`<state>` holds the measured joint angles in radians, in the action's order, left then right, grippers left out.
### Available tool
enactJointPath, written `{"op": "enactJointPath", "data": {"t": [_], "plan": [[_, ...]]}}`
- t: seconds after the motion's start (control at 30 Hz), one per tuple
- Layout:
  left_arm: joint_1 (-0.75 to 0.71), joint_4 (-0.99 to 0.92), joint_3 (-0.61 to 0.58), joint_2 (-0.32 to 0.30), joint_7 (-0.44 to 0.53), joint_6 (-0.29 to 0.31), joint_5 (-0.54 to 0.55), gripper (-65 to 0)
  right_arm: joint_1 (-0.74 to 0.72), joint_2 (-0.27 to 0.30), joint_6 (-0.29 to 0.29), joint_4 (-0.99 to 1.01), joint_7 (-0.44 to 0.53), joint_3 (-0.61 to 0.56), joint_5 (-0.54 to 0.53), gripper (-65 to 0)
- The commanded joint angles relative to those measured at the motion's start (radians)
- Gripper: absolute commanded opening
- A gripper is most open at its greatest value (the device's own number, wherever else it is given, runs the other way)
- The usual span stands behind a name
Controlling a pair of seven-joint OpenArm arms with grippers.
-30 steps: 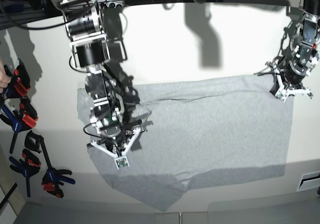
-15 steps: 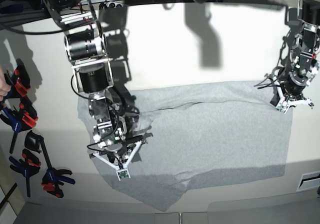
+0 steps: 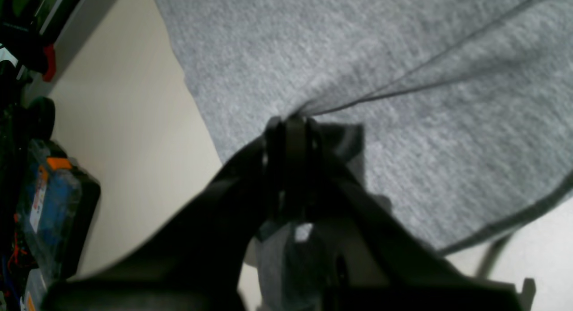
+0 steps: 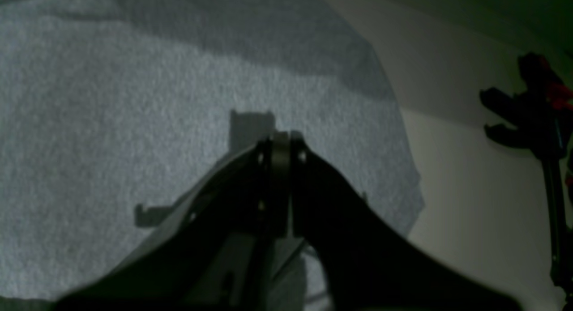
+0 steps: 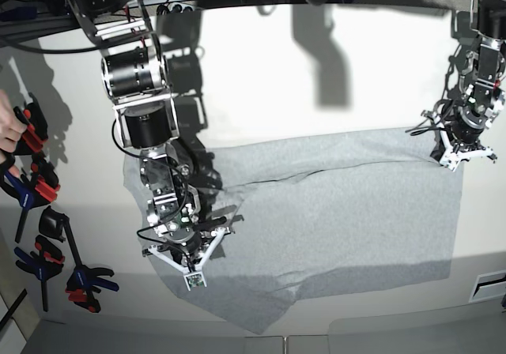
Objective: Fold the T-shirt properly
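The light grey T-shirt (image 5: 340,220) lies spread on the white table with its plain side up and a long crease across its far half. My left gripper (image 5: 458,162) is at the shirt's far right corner. In the left wrist view it (image 3: 291,123) is shut on a pinched fold of the shirt (image 3: 403,56). My right gripper (image 5: 192,281) is over the shirt's left part, near the front edge. In the right wrist view it (image 4: 280,138) is shut with its tips low over the shirt (image 4: 112,123), and cloth shows under the fingers. No lettering shows.
Several black, red and blue clamps (image 5: 39,212) lie along the table's left side, and one shows in the right wrist view (image 4: 537,105). A person's hand (image 5: 9,129) is at the left edge. A blue case (image 3: 49,203) stands beside the table. A vent slot (image 5: 490,284) is at the front right.
Both grippers have moved toward the front of the table. The shirt's far edge has come forward with them, and the crease across it has shifted.
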<state>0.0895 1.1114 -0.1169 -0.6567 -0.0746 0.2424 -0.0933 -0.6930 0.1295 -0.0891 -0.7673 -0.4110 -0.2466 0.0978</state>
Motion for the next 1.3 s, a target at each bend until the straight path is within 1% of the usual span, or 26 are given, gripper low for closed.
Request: {"op": "enactJointPath", "data": {"t": [0.0,0.03,0.1,0.13,0.17,0.23,0.3,0.37,0.43,0.5,0.6,0.67,0.77,0.9,1.0,1.27], "plan": [[0.021,0.010,0.011,-0.023,0.023,-0.016,0.006,-65.0,-0.041,0.000,0.000,-0.018,0.029,0.005,0.000,-53.4],[0.022,0.010,0.011,-0.023,0.024,-0.016,0.008,-65.0,-0.041,0.000,0.000,-0.018,0.031,0.005,0.000,-47.1],[0.022,0.010,0.011,-0.023,0.024,-0.018,0.009,-57.2,-0.041,0.000,0.000,-0.018,0.030,0.005,0.006,-37.2],[0.022,0.010,0.011,-0.023,0.024,-0.019,0.009,-53.5,-0.041,0.000,0.000,-0.018,0.030,0.005,0.007,-34.6],[0.022,0.010,0.011,-0.023,0.024,-0.023,0.009,-50.9,-0.041,0.000,0.000,-0.018,0.029,0.005,0.006,-34.0],[0.022,0.010,0.011,-0.023,0.024,-0.043,0.009,-49.3,-0.042,0.000,0.000,-0.018,-0.003,0.005,0.006,-34.0],[0.022,0.010,0.011,-0.023,0.024,-0.064,0.008,-49.3,-0.043,0.000,-0.001,-0.018,-0.092,0.005,0.005,-34.0],[0.023,0.010,0.011,-0.023,0.024,-0.079,0.009,-49.3,-0.042,0.001,-0.033,-0.023,-0.142,0.004,0.003,-34.1],[0.027,0.010,0.011,-0.023,0.024,-0.079,0.008,-49.3,-0.030,0.001,-0.077,-0.053,-0.158,0.004,0.000,-34.3],[0.030,0.010,0.011,-0.023,0.024,-0.079,0.008,-49.3,-0.001,0.008,-0.095,-0.121,-0.183,0.005,-0.018,-34.3],[0.030,0.010,0.011,-0.023,0.035,-0.079,0.008,-49.3,0.068,0.035,-0.097,-0.281,-0.234,0.005,-0.085,-34.3],[0.030,0.010,0.011,-0.023,0.047,-0.079,0.005,-49.0,0.124,0.049,-0.098,-0.397,-0.254,0.005,-0.099,-34.3],[0.030,0.010,0.011,-0.023,0.069,-0.079,0.005,-44.5,0.209,0.063,-0.098,-0.549,-0.284,0.005,-0.098,-34.3],[0.030,0.010,0.011,-0.023,0.075,-0.079,0.006,-38.2,0.312,0.070,-0.099,-0.684,-0.337,0.005,-0.098,-34.3],[0.030,0.010,0.011,-0.023,0.075,-0.079,0.006,-37.9,0.377,0.069,-0.099,-0.718,-0.341,0.005,-0.098,-34.3],[0.029,0.010,0.011,-0.023,0.068,-0.079,0.010,-37.9,0.512,0.067,-0.098,-0.718,-0.323,0.005,-0.098,-34.3]]}}
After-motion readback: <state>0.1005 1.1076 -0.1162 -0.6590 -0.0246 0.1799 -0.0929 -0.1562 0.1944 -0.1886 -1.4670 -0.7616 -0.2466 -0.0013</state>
